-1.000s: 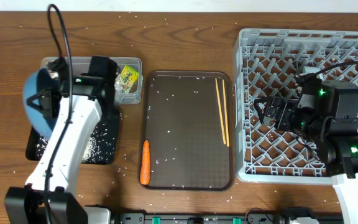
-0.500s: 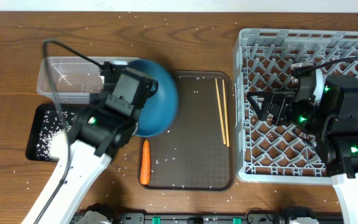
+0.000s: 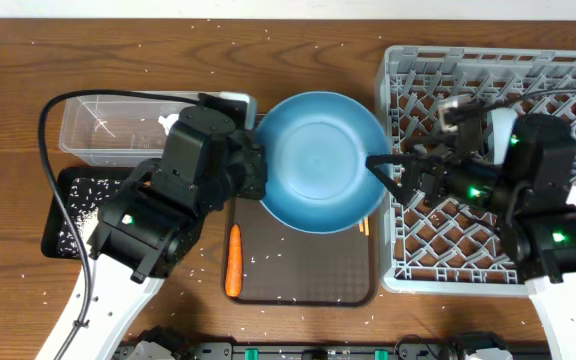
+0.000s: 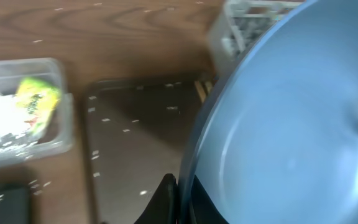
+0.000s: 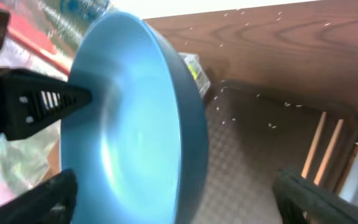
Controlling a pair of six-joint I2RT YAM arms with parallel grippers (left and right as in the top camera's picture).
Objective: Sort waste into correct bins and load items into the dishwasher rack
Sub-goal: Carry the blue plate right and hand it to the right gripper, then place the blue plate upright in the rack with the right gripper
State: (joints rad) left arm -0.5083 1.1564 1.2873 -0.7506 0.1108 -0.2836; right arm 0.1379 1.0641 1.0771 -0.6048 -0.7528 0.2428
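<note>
The dishwasher rack (image 3: 438, 60) fills the right of the table; its near wall stands just beside the path the plate needs, so a low or tilted carry risks knocking rim against plastic. The brown serving tray (image 3: 303, 275) lies in the middle, directly under the load; anything dropped lands there.

The blue plate (image 3: 320, 160) hangs above that tray, between the two arms, not yet in the rack. The left gripper (image 3: 258, 172) is clenched on its left rim alone; a hold at one edge on a wide, smooth dish is, I judge, the weakest point, since the plate's weight levers against the pads and it could swing or slide out. The right gripper (image 3: 383, 172) faces the opposite rim with its jaws spread wide; in the right wrist view the rim sits between them, though I cannot tell whether either finger touches it. If the left lets go before the right has closed deep enough, the plate falls; if both pull at once, it could twist free.

The clear tub (image 3: 88, 130), with a yellow-green packet (image 4: 36, 102) inside, and the black tray (image 3: 68, 215) sit well to the left, out of danger.

The carrot (image 3: 234, 262) lies on the serving tray's near left; the chopsticks (image 5: 319, 146) lie at its right, mostly under the plate; a dropped plate would likely strike and scatter them. Loose rice (image 3: 268, 262) dots the tray.
</note>
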